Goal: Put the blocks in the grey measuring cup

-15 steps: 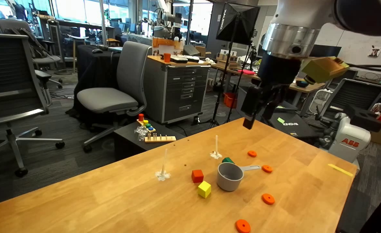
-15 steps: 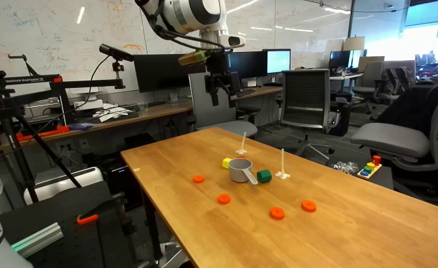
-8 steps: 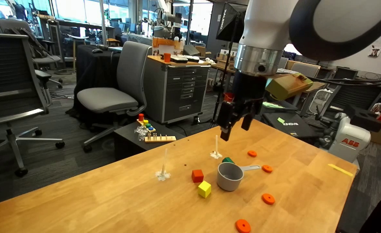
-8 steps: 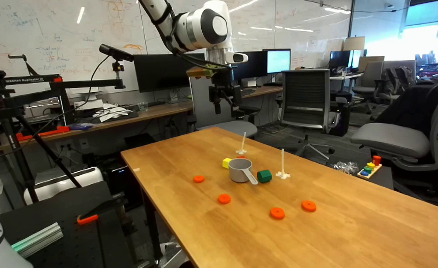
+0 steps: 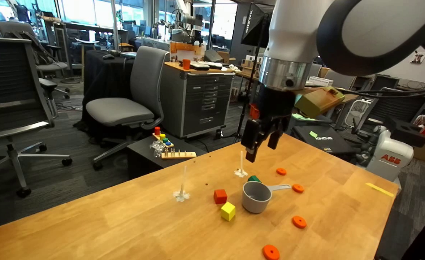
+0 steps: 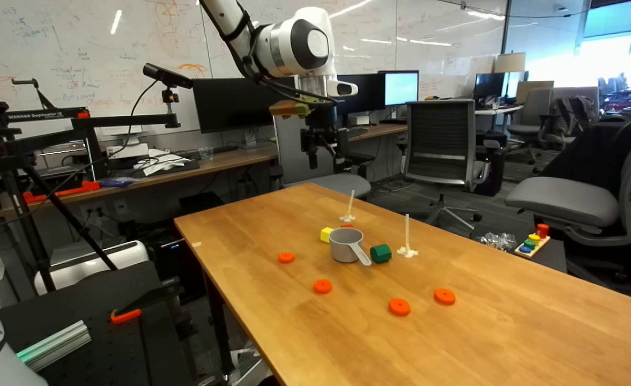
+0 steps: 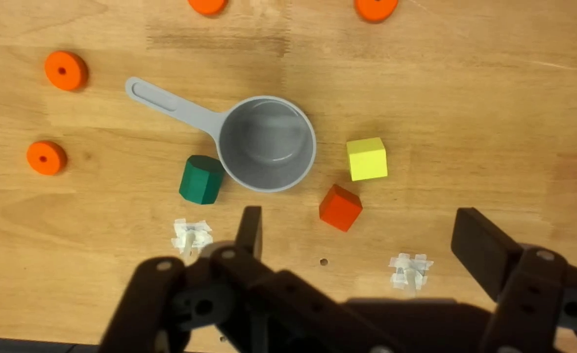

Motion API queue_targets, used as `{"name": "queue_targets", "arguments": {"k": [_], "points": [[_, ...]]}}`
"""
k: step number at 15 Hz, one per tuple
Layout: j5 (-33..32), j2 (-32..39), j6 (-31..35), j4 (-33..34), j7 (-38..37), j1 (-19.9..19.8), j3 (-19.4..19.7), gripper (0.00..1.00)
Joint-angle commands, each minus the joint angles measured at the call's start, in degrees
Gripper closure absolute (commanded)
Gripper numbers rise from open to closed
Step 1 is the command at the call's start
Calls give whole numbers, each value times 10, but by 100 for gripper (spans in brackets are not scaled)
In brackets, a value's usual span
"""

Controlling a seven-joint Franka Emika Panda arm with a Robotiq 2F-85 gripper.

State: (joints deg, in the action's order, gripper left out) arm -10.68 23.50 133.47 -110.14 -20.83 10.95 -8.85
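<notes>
The grey measuring cup point(image 5: 256, 202) stands upright on the table; the wrist view looks into its bare inside point(image 7: 268, 142). A yellow cube point(image 5: 228, 211) and a red cube point(image 5: 220, 196) lie close together beside the cup, also in the wrist view as yellow cube point(image 7: 368, 161) and red cube point(image 7: 340, 208). A green faceted block point(image 7: 201, 180) lies by the cup's handle side; in an exterior view the cup partly hides it point(image 5: 254, 178). In an exterior view the cup mostly hides the red cube point(image 6: 347, 225). My gripper point(image 5: 262, 150) is open and empty, high above the table point(image 7: 364, 240).
Several orange discs point(image 6: 323, 286) lie around the cup on the wooden table point(image 6: 481, 321). Two thin upright pegs point(image 6: 350, 206), one nearer the green block point(image 6: 407, 236) and one nearer the red cube, are taped to the table. A dark side stand point(image 5: 143, 155) holds toys.
My gripper has moved over the table and lower, leftward in an exterior view, then slowed to a slight further descent. It stays open. The blocks and the cup have not moved.
</notes>
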Motion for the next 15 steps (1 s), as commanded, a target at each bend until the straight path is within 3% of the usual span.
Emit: {"name": "queue_targets", "arguments": {"k": [1, 9, 15], "points": [[11, 39, 11, 22, 39, 21, 7, 0], [7, 144, -8, 99, 92, 58, 9, 0], [7, 198, -35, 174, 109, 56, 27, 0]]}}
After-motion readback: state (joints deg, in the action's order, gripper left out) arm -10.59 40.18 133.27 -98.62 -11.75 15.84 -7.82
